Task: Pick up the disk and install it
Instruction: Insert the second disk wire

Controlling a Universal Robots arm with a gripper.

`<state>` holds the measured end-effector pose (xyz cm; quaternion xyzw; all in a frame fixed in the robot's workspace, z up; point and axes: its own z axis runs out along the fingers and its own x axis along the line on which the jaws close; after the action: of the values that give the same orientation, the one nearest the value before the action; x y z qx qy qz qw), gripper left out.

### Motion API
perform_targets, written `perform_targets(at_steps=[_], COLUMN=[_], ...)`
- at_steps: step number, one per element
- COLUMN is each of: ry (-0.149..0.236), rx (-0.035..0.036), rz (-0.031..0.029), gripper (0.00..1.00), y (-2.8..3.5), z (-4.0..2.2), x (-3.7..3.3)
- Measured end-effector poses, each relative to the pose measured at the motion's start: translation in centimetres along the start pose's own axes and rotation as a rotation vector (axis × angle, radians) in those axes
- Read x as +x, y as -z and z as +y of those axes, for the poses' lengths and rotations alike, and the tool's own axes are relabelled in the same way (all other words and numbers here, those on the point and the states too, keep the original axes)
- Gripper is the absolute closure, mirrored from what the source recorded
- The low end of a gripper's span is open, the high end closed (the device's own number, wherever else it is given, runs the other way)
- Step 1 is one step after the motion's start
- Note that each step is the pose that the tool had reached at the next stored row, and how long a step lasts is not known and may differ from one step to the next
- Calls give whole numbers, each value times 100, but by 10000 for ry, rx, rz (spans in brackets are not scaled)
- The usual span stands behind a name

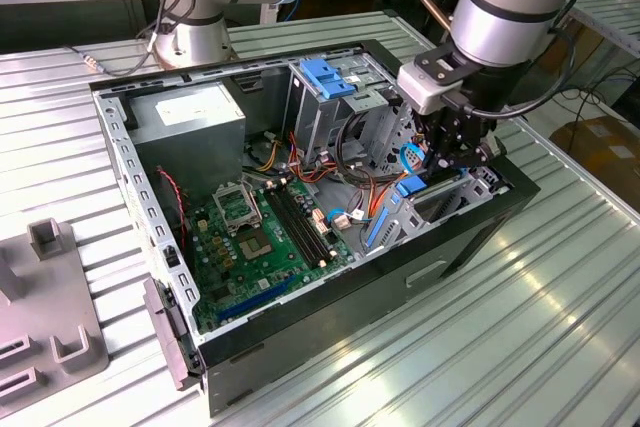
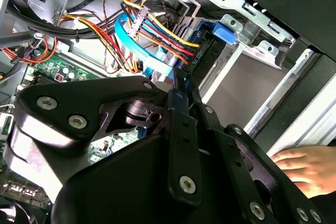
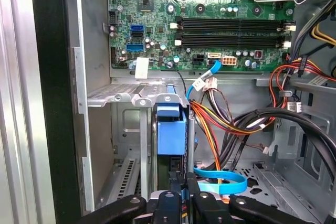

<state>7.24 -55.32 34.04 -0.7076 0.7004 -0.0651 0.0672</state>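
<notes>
Blue-railed grey metal disk (image 3: 171,137) stands edgewise inside the open black computer case (image 1: 470,237), clamped by the downward-reaching end effector (image 3: 184,192).

You have even, bright overhead light; glare streaks the ribbed bench (image 1: 560,297) beside the jaws. In the second wrist view, the black linkage (image 2: 178,145) nearest the lens is soft and shadowed.

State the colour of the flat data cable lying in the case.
Light blue flat ribbon data cable, clearest in the first wrist view.
</notes>
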Motion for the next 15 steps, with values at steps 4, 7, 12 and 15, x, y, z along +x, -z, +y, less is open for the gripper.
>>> perform_targets(at_steps=[4, 7, 12, 15], ry=[-2, -1, -1, -1], rx=[2, 0, 2, 2], rz=[-10, -2, -4, -6], gripper=[84, 76, 76, 76], y=[-14, 17, 160, 175], z=[2, -4, -31, -33], x=[1, 1, 1, 1])
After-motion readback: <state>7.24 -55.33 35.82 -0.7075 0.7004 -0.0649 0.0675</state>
